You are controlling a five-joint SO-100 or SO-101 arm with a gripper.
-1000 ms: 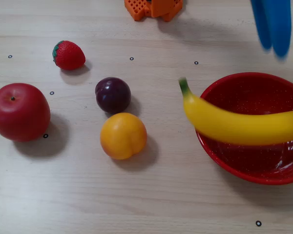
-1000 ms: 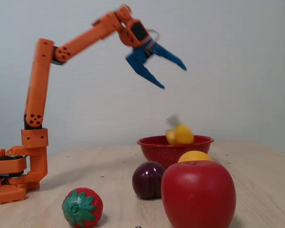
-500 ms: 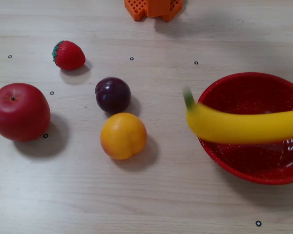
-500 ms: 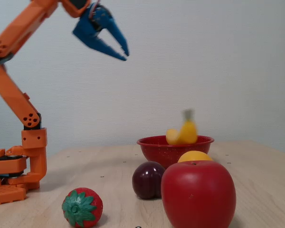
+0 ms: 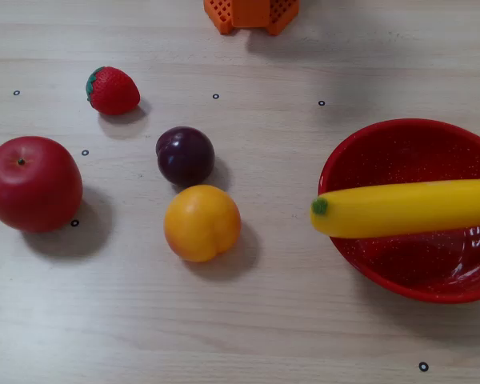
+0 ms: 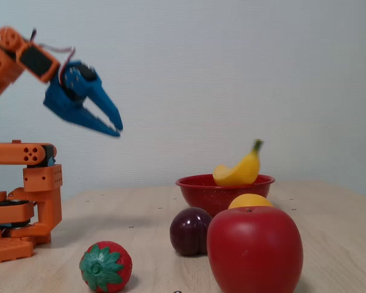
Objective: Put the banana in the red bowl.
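One banana (image 5: 400,208) lies across the red bowl (image 5: 400,156) at my frame's right, long axis left to right, stem tip jutting past the left rim. My gripper (image 6: 114,126) hangs empty, jaws narrowly parted, upper left in the side-on fixed view, well apart from it.

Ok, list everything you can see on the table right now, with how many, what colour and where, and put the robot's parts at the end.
banana: one, yellow with green stem tip, lying across the red bowl, stem end poking past the rim.
red bowl: one, red with white speckles, right side of the top-down fixed view.
apple: one, red, far left.
strawberry: one, red with green leaves, upper left.
plum: one, dark purple, centre.
round fruit: one, yellow-orange, just below the plum.
table: one, light wood.
arm base: one, orange, top edge.
end effector: one, blue, raised at left of the side fixed view, holding nothing.
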